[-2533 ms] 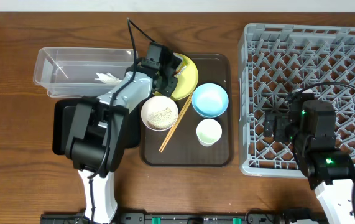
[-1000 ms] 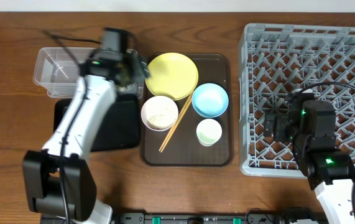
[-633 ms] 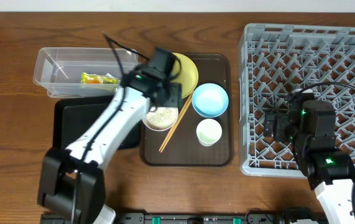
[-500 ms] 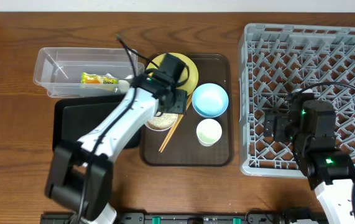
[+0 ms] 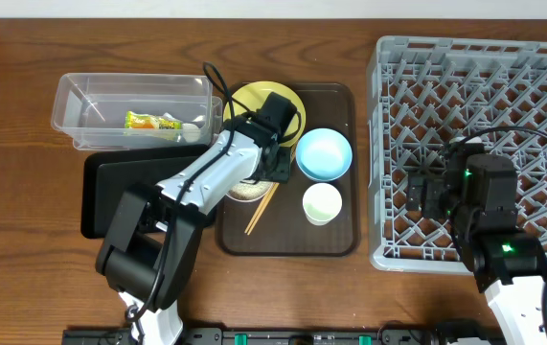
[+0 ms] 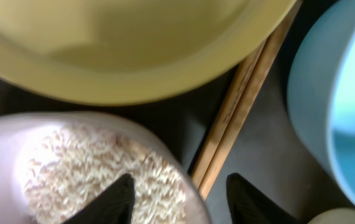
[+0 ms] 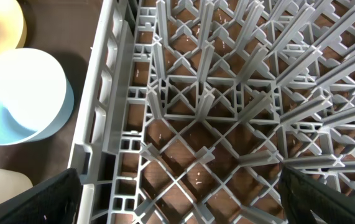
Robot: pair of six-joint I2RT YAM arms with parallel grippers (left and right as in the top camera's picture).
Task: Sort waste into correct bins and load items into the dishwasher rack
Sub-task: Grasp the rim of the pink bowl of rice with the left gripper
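My left gripper (image 5: 271,165) is low over the white bowl (image 5: 238,192). In the left wrist view its jaws (image 6: 180,199) straddle the bowl's right rim: one finger over the rice (image 6: 84,168), the other outside beside the chopsticks (image 6: 239,118). Gaps show on both sides of the rim, so it is open. The yellow plate (image 5: 254,101), blue bowl (image 5: 324,153) and green cup (image 5: 322,203) sit around it. The wrapper (image 5: 153,122) lies in the clear tub (image 5: 81,101). My right gripper (image 7: 189,199) hangs open over the grey rack (image 5: 503,86), holding nothing.
The dishes stand on a dark brown serving tray (image 5: 335,244). The shallow black tray (image 5: 110,182) lies left of it, in front of the tub. My left arm stretches diagonally across the black tray and the serving tray's left edge.
The left arm swung from the clear tub, where the wrapper now lies, to the white bowl, and its jaws have opened around the rim. The right arm is still.
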